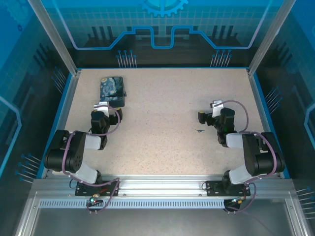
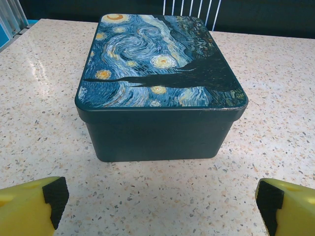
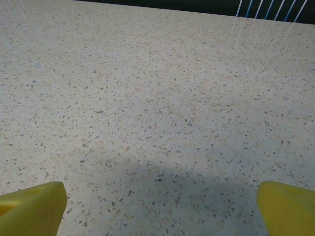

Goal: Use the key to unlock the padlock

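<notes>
Our left gripper (image 2: 162, 204) is wide open, jaws far apart at the lower corners of the wrist view, holding nothing. Just ahead of it sits a box (image 2: 162, 93) (painted top up, flat on the table (image 1: 162, 98)), not touched. Our right gripper (image 3: 160, 206) is wide too, empty, over bare speckled tabletop. The key (image 1: 199, 131) lies on the table near the right gripper, slightly toward the arm bases, well apart from the box at far left.

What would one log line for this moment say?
left gripper: open, facing box, not touching | right gripper: open, over table | key: on table, ungrasped
</notes>
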Robot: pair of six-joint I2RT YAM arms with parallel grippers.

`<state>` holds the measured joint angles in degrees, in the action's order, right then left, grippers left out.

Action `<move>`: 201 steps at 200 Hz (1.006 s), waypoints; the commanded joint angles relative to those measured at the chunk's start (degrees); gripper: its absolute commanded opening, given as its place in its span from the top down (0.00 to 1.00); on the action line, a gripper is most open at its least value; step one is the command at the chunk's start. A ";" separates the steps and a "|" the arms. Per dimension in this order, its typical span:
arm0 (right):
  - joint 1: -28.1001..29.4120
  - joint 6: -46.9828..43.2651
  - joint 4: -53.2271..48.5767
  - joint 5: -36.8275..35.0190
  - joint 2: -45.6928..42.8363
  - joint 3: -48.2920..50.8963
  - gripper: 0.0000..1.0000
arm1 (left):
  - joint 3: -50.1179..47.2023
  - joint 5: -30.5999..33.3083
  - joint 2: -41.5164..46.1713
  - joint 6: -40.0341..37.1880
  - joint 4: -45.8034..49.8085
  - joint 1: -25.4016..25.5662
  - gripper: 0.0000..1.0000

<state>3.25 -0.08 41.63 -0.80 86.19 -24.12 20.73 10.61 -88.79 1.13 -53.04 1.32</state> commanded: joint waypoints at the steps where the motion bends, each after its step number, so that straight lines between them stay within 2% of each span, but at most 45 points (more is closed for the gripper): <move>1: -0.73 -0.66 1.07 0.91 0.03 -0.82 0.00 | 0.36 -0.68 0.02 -0.03 -0.84 -0.32 0.01; 135: -1.01 -0.18 0.94 0.56 -0.23 -0.85 0.00 | 0.58 0.38 0.02 0.20 -0.39 -0.32 0.01; 160: -1.04 2.87 -11.94 -7.20 -7.38 -5.08 0.00 | -0.65 4.69 3.40 2.19 0.92 -0.26 0.01; 177: -1.33 8.00 -22.26 -12.08 -12.99 -8.40 0.00 | -2.55 6.33 4.24 0.64 -3.08 0.90 0.01; 193: -2.36 14.68 -34.84 -14.35 -16.17 -13.97 0.00 | -0.78 9.68 8.30 0.58 3.63 1.93 0.01; 201: -3.08 21.20 -40.46 -16.45 -16.81 -16.47 0.00 | 1.43 10.46 10.58 0.90 9.34 1.91 0.01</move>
<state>2.59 6.96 20.64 -9.45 73.21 -33.19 19.29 16.12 -84.12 1.54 -51.31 2.37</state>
